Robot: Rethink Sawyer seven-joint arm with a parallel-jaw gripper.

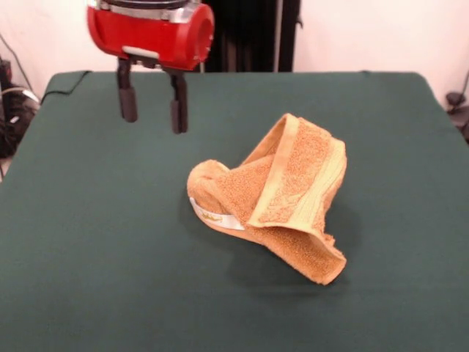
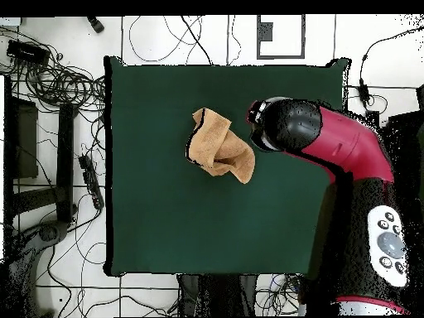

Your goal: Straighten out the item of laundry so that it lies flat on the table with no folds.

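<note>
The claw (image 1: 153, 110) hangs parted and empty beside the crumpled towel (image 1: 275, 194); I'd pinch one outer corner and drag it outward across the surface (image 1: 95, 242).

My gripper (image 1: 152, 103) hangs open above the table (image 1: 88, 242), up and to the left of the towel (image 1: 275, 198) in the front view, with clear air beneath it. The towel is the only obstacle: a crumpled, raised heap near the middle. Bare green cloth lies open all round it, widest on the near side and the left.
</note>
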